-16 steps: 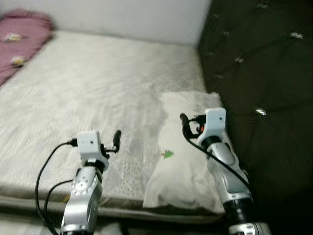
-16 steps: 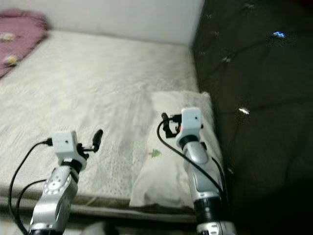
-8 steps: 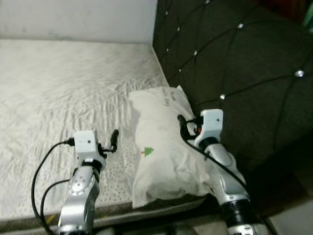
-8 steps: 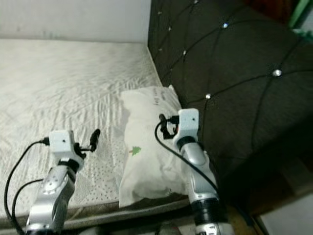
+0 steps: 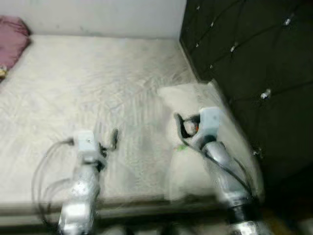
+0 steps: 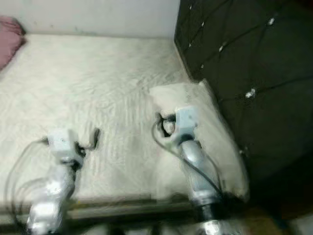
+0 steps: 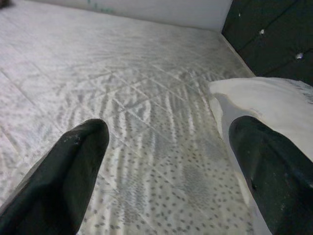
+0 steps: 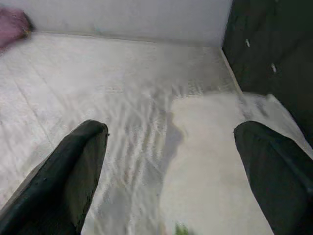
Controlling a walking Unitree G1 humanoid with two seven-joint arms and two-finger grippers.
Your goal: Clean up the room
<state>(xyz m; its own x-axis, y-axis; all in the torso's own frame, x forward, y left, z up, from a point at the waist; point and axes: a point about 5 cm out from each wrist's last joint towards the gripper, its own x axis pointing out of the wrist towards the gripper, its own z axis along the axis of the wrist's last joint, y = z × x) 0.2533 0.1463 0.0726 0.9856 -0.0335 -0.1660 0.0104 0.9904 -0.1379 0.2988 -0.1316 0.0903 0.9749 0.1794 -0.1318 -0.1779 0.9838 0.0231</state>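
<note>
A white pillow (image 5: 188, 100) with a small green print lies on the bed's right side, against the dark headboard; it is also in the left wrist view (image 7: 264, 105). My right gripper (image 5: 182, 126) hovers over the pillow, open and holding nothing (image 8: 170, 129). My left gripper (image 5: 106, 136) hangs above the bare mattress (image 5: 98, 73) to the pillow's left, also open with nothing in it (image 7: 166, 129). The head views are blurred.
A dark tufted headboard (image 5: 244, 49) rises along the right. A pink blanket (image 5: 12, 41) lies at the mattress's far left corner by the white wall. The bed's front edge (image 5: 127, 203) runs just below my arms.
The whole picture has shifted right and blurred, so the camera moved; the pink blanket is back in view. Both arms keep the same pose, with fingers still apart.
</note>
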